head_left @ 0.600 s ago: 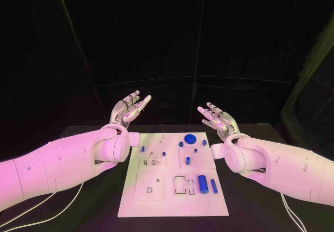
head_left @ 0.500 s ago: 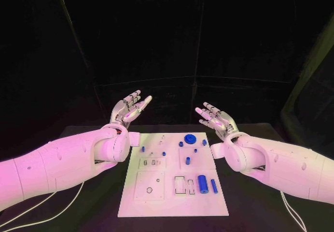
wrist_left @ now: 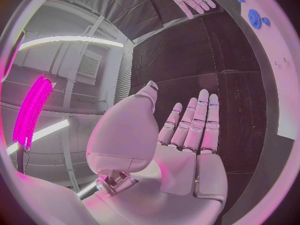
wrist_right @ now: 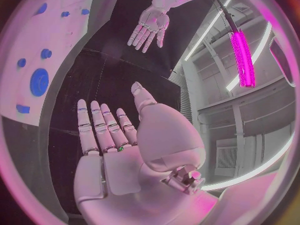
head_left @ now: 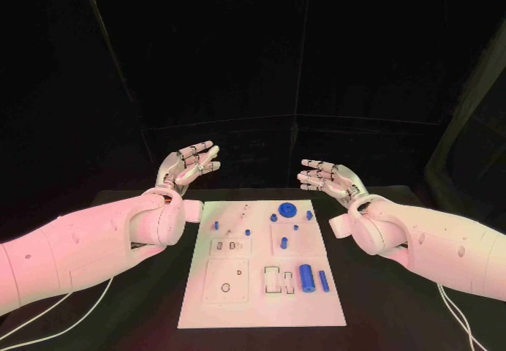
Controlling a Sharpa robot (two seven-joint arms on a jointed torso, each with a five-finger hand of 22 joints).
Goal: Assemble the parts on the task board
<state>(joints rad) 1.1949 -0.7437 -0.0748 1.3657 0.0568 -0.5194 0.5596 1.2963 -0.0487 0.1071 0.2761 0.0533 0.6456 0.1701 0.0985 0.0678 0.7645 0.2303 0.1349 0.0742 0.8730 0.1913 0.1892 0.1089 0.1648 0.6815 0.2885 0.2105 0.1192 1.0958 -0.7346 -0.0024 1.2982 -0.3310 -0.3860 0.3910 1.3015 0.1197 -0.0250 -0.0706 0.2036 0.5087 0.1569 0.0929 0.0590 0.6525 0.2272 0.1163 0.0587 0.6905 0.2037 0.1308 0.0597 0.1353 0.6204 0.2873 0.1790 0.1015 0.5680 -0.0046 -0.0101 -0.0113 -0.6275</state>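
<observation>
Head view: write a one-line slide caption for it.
Both hands, left and right, hover open and empty beyond the white task board, whose blue parts lie untouched.

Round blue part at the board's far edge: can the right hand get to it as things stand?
Probably yes. The right hand is open, holds nothing, hovers just beyond the task board, and nothing lies between it and the round blue part.

Pretty dim room overall, black backdrop swallowing most of the far side, with pinkish light washing over both arms and the white board [head_left: 262, 292]. The wrist views bend everything hard near the rim, straight edges curving. A magenta light strip [wrist_right: 242, 50] glares strongly, and white strip lights [wrist_left: 69, 39] streak overhead. Soft focus on the fingers.
</observation>
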